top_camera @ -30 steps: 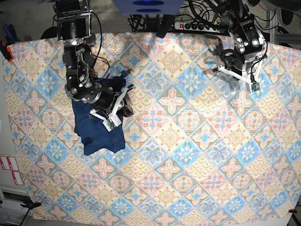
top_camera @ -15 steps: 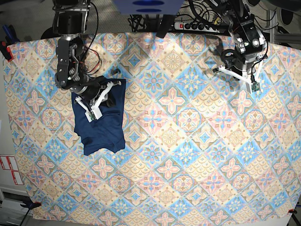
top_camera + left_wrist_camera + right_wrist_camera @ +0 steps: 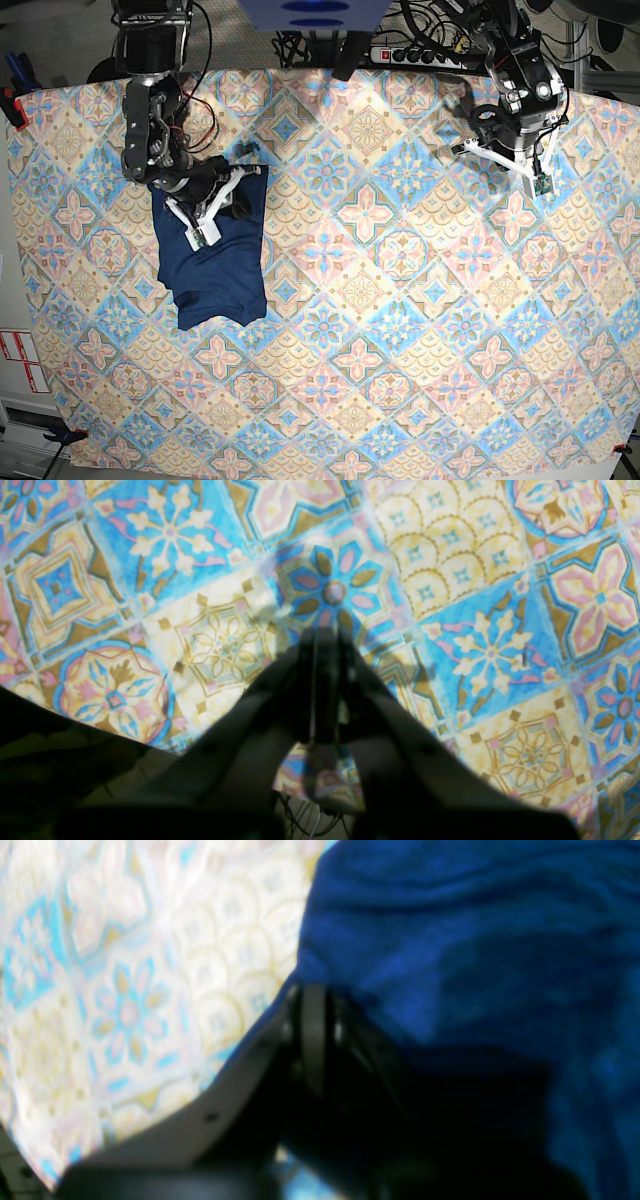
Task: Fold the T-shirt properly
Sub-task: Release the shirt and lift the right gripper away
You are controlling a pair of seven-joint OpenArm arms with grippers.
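The right gripper (image 3: pixel 312 1005) has its jaws pressed together at the edge of the dark blue T-shirt (image 3: pixel 212 260); whether cloth is pinched between them cannot be told. The shirt lies folded into a compact block on the patterned worktop (image 3: pixel 400 330), near the side where the right arm stands. The left gripper (image 3: pixel 325 650), jaws together and holding nothing, hangs over bare cloth well apart from the shirt.

One T-shirt (image 3: pixel 212 268) (navy), one patterned tablecloth (image 3: pixel 400 330), two arms.
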